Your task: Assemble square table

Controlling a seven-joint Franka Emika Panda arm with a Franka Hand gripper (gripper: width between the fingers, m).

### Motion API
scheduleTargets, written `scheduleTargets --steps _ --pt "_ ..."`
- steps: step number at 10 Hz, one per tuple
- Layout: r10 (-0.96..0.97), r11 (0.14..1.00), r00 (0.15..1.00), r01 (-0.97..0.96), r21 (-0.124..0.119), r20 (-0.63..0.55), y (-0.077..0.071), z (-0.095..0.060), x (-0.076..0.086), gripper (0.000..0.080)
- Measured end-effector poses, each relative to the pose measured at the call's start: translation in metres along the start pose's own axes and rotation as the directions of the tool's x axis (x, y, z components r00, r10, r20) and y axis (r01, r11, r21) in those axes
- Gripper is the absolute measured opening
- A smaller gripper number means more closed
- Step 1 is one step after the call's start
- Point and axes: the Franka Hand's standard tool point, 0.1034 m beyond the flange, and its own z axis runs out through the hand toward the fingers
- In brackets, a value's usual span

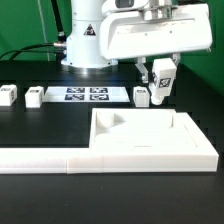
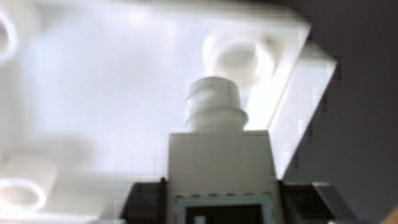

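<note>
The gripper (image 1: 160, 78) has its jaws clamped on the held leg (image 1: 161, 90) (image 2: 221, 150), which hangs peg-first above the far edge of the tabletop (image 1: 150, 135) (image 2: 107, 90). We find the tabletop against the L-shaped wall (image 1: 50, 157) at the table's near edge. We count three loose legs (image 1: 35, 97) beside the marker board (image 1: 87, 95).
</note>
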Motion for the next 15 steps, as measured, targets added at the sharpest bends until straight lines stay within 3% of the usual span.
scheduleTargets --steps 5,6,10,12,13,15 --pt "-0.005 1.0 1.0 0.005 -0.001 -0.013 0.001 0.002 0.002 0.029" --pt "-0.015 1.0 1.0 0.015 -0.001 -0.013 0.003 0.007 0.006 0.029" --pt "-0.013 1.0 0.997 0.014 0.007 -0.074 0.003 0.024 0.048 0.029" --pt "-0.014 1.0 0.995 0.015 0.004 -0.1 0.003 0.025 0.053 0.029" --pt "-0.017 1.0 0.983 0.016 -0.008 -0.18 0.006 0.025 0.054 0.029" --pt "-0.018 1.0 0.982 0.017 -0.009 -0.189 0.006 0.027 0.054 0.029"
